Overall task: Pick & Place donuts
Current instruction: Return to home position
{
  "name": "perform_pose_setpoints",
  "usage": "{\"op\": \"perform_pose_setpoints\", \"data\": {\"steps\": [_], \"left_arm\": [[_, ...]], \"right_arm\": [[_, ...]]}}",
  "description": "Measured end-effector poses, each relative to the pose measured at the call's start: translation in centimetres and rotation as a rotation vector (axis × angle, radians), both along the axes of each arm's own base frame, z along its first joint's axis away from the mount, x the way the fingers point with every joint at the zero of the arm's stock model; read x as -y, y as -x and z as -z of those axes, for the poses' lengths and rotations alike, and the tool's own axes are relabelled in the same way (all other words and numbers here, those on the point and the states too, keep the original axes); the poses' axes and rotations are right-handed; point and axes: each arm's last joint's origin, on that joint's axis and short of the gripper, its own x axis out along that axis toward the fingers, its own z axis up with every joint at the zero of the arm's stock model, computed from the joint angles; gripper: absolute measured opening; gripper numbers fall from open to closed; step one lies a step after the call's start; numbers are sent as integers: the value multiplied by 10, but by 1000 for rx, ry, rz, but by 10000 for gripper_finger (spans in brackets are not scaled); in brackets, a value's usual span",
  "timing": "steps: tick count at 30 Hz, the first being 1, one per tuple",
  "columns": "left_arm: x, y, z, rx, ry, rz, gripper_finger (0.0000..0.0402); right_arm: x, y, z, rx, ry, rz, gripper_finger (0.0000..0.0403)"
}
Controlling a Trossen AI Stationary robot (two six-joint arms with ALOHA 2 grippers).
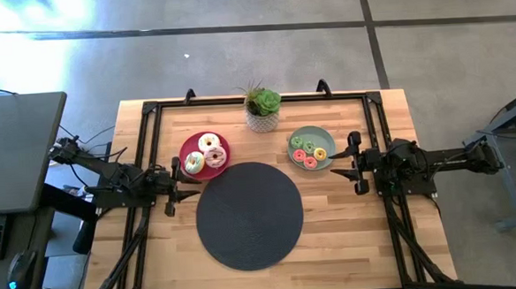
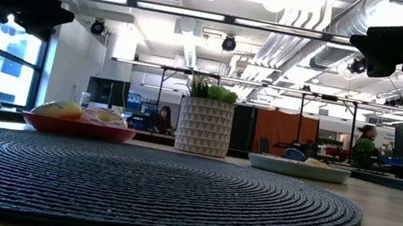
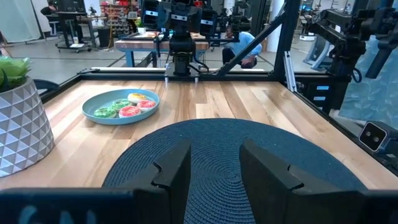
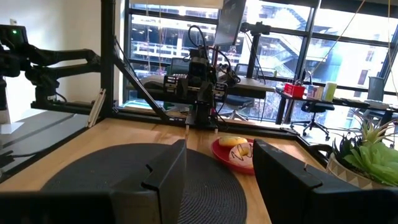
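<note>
Both arms at the table sides, all 8 donuts plated.
Left gripper (image 3: 214, 150) and right gripper (image 4: 219, 150): released, fingers apart, empty. 3 larger donuts (image 1: 205, 152) lie on the red plate (image 1: 187, 148); 5 mini donuts (image 1: 308, 151) lie on the sage-green plate (image 1: 327, 137), beyond the black mat (image 1: 249, 216).
</note>
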Motion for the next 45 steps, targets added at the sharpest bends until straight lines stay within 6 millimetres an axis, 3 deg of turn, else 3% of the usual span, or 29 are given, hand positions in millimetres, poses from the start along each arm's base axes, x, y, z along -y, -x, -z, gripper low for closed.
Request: {"op": "perform_pose_setpoints", "data": {"steps": [18,45], "left_arm": [[0,0,0,0,0,-2,131],[-23,3,-10,122,33,-137,131]], "right_arm": [[0,0,0,0,0,0,173],[0,0,0,0,0,0,173]]}}
